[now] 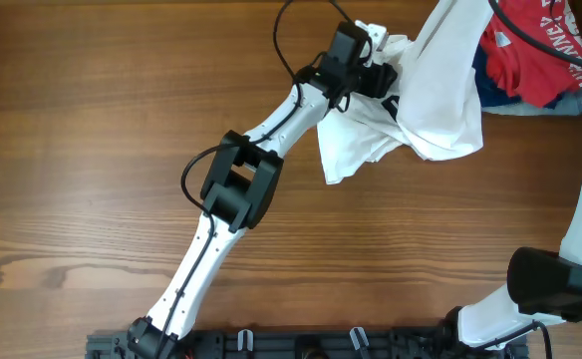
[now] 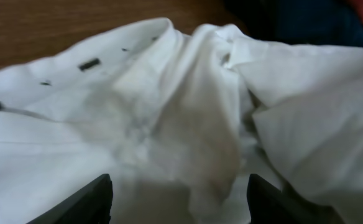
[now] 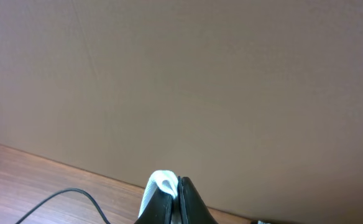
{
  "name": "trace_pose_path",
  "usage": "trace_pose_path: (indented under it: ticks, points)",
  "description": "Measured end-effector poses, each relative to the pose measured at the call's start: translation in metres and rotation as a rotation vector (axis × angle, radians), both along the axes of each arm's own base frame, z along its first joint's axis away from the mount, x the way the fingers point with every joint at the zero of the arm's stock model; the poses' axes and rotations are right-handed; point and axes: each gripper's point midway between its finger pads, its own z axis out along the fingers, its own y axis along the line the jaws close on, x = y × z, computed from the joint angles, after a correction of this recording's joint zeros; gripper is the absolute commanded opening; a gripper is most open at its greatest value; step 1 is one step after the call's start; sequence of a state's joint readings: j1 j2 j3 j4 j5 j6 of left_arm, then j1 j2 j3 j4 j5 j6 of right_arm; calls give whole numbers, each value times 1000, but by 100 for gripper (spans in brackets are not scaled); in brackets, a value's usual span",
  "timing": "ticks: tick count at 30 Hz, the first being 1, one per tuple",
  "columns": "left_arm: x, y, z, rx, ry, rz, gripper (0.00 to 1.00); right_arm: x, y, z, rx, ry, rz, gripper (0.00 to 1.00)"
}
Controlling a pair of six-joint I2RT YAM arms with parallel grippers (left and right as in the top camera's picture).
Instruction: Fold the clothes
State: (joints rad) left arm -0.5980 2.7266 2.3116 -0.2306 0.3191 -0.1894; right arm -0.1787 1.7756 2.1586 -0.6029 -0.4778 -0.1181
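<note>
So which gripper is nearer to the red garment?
Left. The right gripper holds the white T-shirt up high, farther from the red garment. The left gripper is at the shirt's other side, low down and nearer.

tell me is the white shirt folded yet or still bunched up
Not folded. The white T-shirt is bunched and creased, one part lifted by the shut right gripper, the rest drooping to the table.

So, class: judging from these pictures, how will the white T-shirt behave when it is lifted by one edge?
The white T-shirt will probably hang limp: it already drapes in loose folds from where it is held up. It looks thin and light, since dark marks show faintly through the cloth. Its free end would likely drag along the table.
</note>
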Motion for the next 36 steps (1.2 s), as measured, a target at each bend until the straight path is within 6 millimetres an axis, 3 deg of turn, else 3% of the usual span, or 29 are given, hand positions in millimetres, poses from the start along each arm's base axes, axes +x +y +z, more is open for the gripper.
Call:
trace_pose_path:
  ticks: [10, 14, 17, 30, 31, 36]
  points:
    - [-8, -14, -2, -11, -15, -23, 63, -1, 0, -3, -15, 9, 4, 4]
    - [-6, -15, 0, -22, -18, -17, 41, -1, 0, -4, -15, 10, 4, 4]
    - [-3, -18, 5, -38, -39, -18, 34, -1, 0, -3, -15, 9, 4, 4]
    - [-7, -29, 8, -54, -60, -18, 44, -1, 0, -7, -20, 22, 5, 4]
    - [-8, -30, 6, -51, -59, -17, 42, -1, 0, -8, -22, 24, 6, 4]
    - [-10, -29, -16, -27, -38, -9, 4, -2, 0, -11, -33, 35, 10, 4]
